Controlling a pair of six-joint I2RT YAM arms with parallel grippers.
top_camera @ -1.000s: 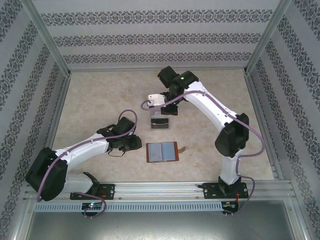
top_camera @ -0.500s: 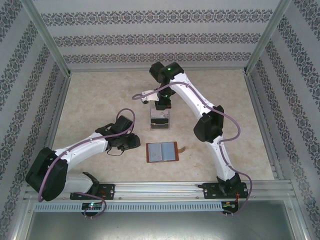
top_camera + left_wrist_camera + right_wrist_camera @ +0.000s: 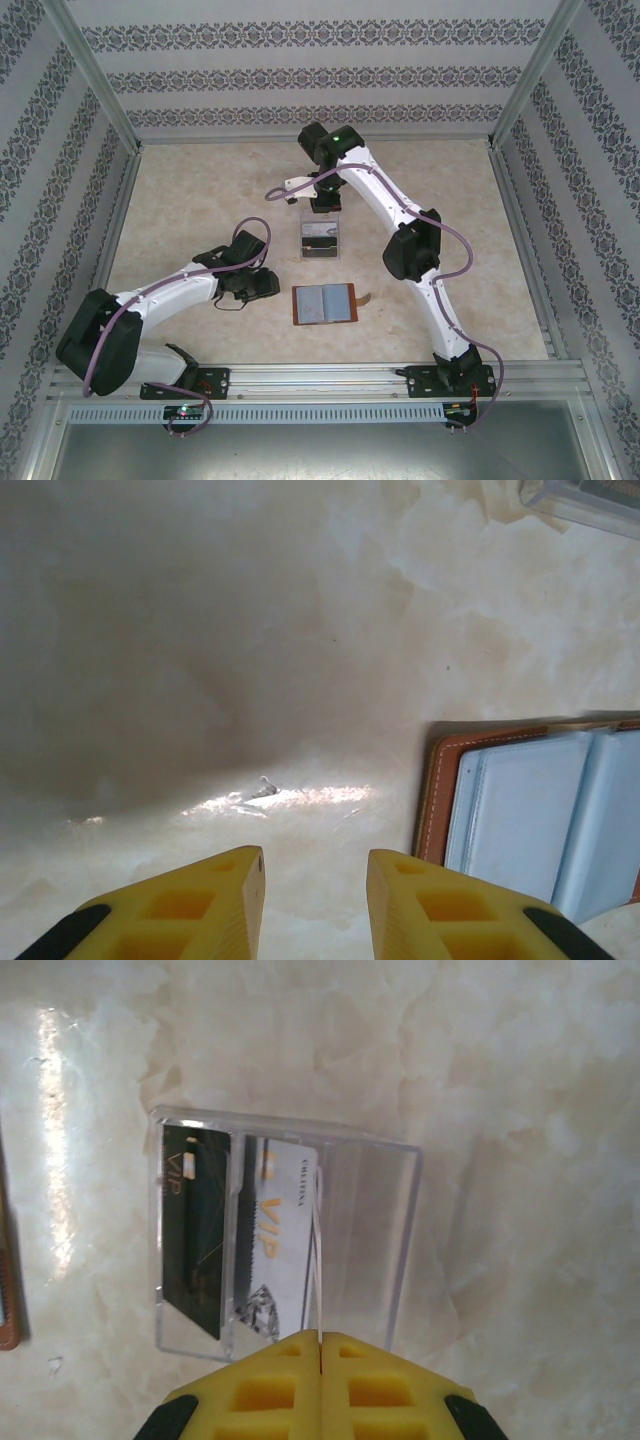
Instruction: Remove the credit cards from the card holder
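Note:
The card holder (image 3: 323, 304) lies open on the table, brown leather with bluish-grey lining (image 3: 520, 810). Two credit cards stand in a clear plastic tray (image 3: 400, 1250): a dark one (image 3: 195, 1230) and a white VIP one (image 3: 275, 1240). My right gripper (image 3: 320, 1338) hangs above the tray (image 3: 321, 240), shut on a third thin card (image 3: 318, 1250) seen edge-on, its lower part reaching down into the tray. My left gripper (image 3: 315, 865) is open just left of the card holder, low over bare table, with nothing between its fingers.
Metal frame rails and patterned walls bound the beige marble table (image 3: 200, 200). The tray sits just beyond the card holder, mid-table. The card holder's short strap tab (image 3: 366, 298) sticks out on its right side.
The right arm has shifted a little and come down, bringing the pale card lower over the tray. The left arm has barely moved.

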